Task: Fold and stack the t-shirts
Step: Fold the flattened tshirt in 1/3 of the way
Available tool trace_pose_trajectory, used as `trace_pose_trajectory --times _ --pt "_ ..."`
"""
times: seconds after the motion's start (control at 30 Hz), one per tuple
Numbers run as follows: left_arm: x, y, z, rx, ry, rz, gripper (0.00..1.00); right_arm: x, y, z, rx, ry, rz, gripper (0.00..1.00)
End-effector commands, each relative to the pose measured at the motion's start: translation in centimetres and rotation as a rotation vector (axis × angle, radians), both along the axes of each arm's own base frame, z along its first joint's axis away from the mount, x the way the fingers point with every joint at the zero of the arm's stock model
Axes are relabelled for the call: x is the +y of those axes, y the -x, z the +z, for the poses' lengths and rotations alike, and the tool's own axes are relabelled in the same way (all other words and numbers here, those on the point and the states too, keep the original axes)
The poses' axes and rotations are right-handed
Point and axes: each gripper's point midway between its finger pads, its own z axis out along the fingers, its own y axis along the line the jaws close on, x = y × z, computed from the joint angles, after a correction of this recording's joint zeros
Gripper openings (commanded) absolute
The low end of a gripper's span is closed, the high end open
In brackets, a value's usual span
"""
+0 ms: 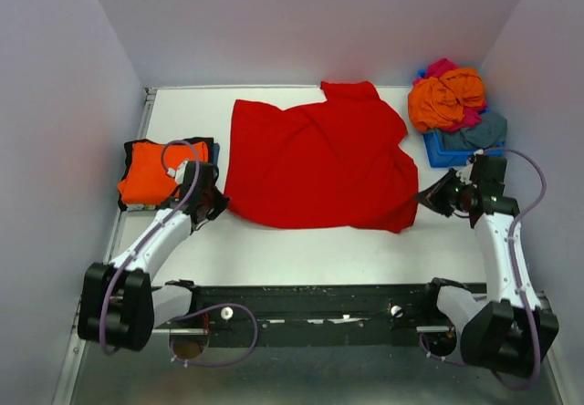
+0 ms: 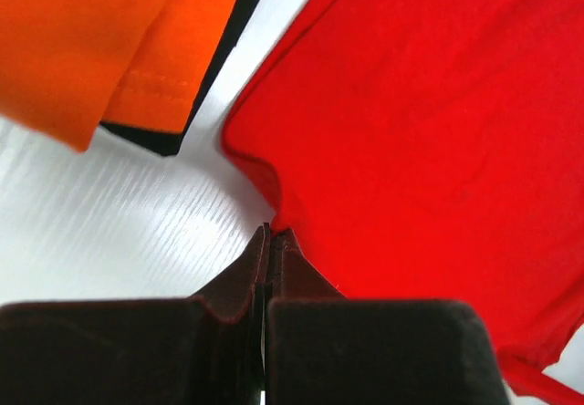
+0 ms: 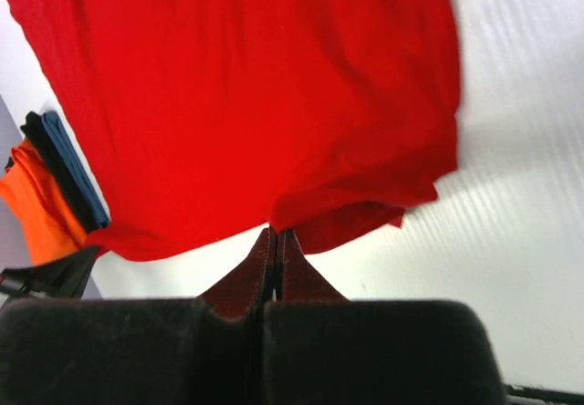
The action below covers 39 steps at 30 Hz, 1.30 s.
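The red t-shirt [image 1: 319, 163] lies spread open in the middle of the white table [image 1: 319, 257]. My left gripper [image 1: 215, 206] is shut on its near left edge; in the left wrist view the shut tips [image 2: 276, 233] pinch the red cloth [image 2: 429, 122]. My right gripper [image 1: 422, 197] is shut on its near right corner; in the right wrist view the cloth [image 3: 255, 95] hangs from the shut tips [image 3: 277, 233]. A folded orange t-shirt [image 1: 146, 175] lies on a folded black one [image 1: 206, 142] at the left. Orange [image 1: 447, 97], magenta [image 1: 443, 66] and grey-blue [image 1: 481, 131] t-shirts are heaped at the back right.
The heap sits in a blue plastic bin [image 1: 445, 156] at the right rear. Grey walls close in the table on the left, back and right. The folded stack lies just left of my left gripper and shows in its wrist view [image 2: 91, 40].
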Motion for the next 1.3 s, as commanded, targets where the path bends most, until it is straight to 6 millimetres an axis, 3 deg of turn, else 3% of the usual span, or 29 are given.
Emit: trace_pose_trajectory --times 0.0,0.37,0.6,0.83,1.27 --pt "-0.7 -4.3 1.6 -0.074 0.061 0.066 0.0 1.0 -5.0 1.4 -0.058 -0.033 0.021 0.01" --pt "0.0 -9.5 3.2 -0.095 0.055 0.168 0.0 0.0 -13.8 2.2 -0.001 -0.009 0.071 0.01" --pt "0.0 -12.1 2.4 -0.073 0.082 0.175 0.0 -0.5 -18.1 2.4 0.015 -0.014 0.1 0.01" --pt "0.4 -14.0 2.2 -0.055 0.072 0.19 0.0 -0.1 -20.6 2.6 0.008 -0.042 0.125 0.01" --pt "-0.3 -16.9 2.0 -0.054 0.104 0.17 0.0 -0.6 -23.3 2.4 0.017 -0.042 0.123 0.01"
